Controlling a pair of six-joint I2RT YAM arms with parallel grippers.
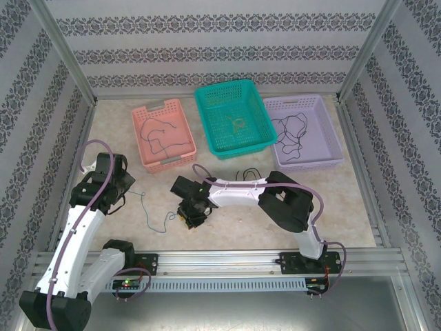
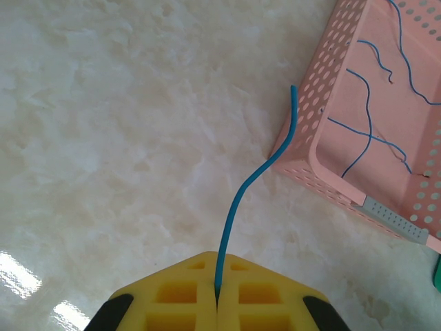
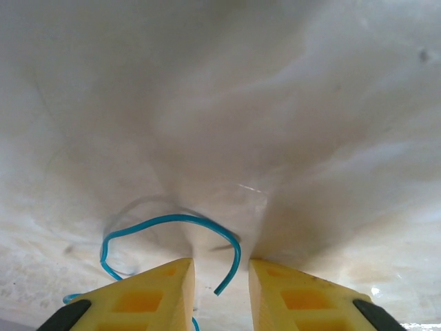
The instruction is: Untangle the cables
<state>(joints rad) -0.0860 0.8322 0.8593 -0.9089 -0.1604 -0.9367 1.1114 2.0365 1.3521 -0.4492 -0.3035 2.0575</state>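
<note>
Left end effector clamps blue cable by pink basket; right end effector apart.

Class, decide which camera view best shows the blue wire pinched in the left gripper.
The left wrist view: the blue wire rises sharp and close from the shut left gripper. The top view gives a faint thread; the right wrist view shows a curled blue end at the open right gripper.

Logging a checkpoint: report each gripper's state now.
Left gripper: closed on the blue cable.
Right gripper: open, gripping nothing.
</note>
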